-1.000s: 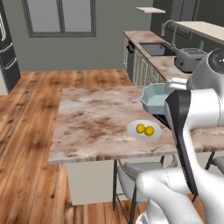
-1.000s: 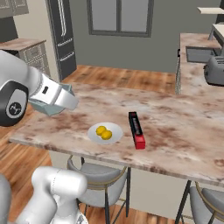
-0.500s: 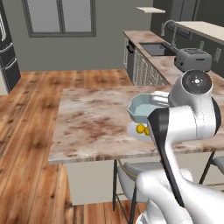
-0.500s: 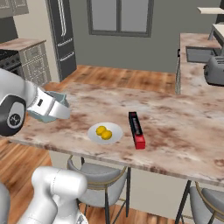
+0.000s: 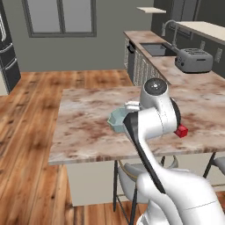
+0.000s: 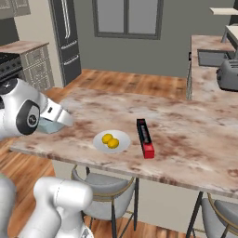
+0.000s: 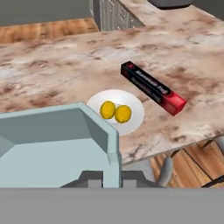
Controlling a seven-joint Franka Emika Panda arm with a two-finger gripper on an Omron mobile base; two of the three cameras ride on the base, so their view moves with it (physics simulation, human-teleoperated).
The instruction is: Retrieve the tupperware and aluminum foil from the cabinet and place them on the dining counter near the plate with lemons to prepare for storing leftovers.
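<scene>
The tupperware sits pinched by its rim in the claw, held over the dining counter. Just beyond the claw lies the plate with two lemons; past it, the foil lies flat on the stone.

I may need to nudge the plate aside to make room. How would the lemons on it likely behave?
The two lemons are round and lie loose on the flat white plate, which seems to have little rim, so a quick push would probably roll them off. They touch each other, so one likely bumps the other. The plate would probably slide easily across the smooth dining counter.
</scene>
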